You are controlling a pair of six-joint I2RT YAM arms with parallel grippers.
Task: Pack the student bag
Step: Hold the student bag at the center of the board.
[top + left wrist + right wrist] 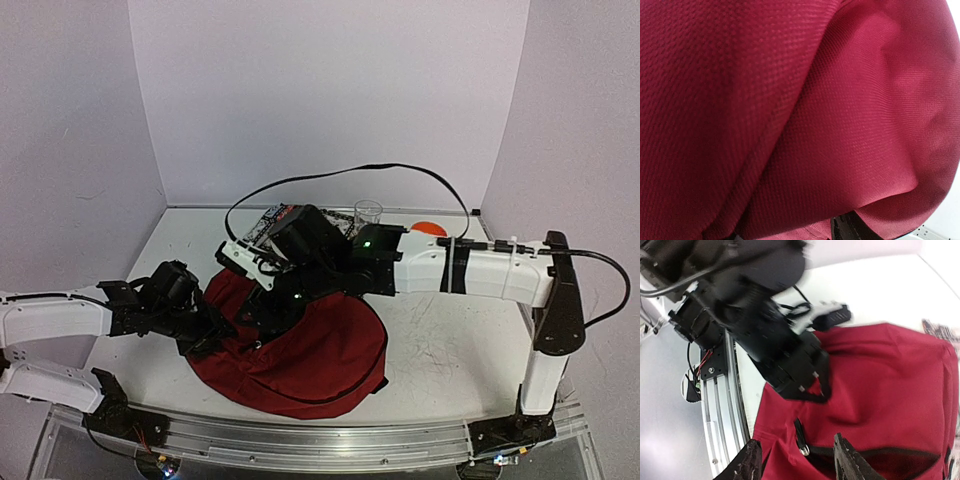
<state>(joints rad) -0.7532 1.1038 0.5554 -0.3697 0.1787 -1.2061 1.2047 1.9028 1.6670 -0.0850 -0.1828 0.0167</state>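
Note:
The student bag (320,350) is a floppy dark-red backpack lying at the near centre of the table. My left gripper (215,335) is at the bag's left edge and is shut on a fold of its fabric, as the right wrist view (807,387) shows. Red cloth (790,115) fills the left wrist view. My right gripper (268,308) hovers over the bag's upper left part. It is open (799,462), and its fingers (850,462) straddle the black zipper and its metal pull (801,442). The zipper opening shows dark inside.
A clear plastic cup (368,212), an orange round thing (430,228) and a patterned flat item (268,218) lie at the back of the table. A black cable (400,168) arcs above them. The aluminium rail (300,440) runs along the near edge.

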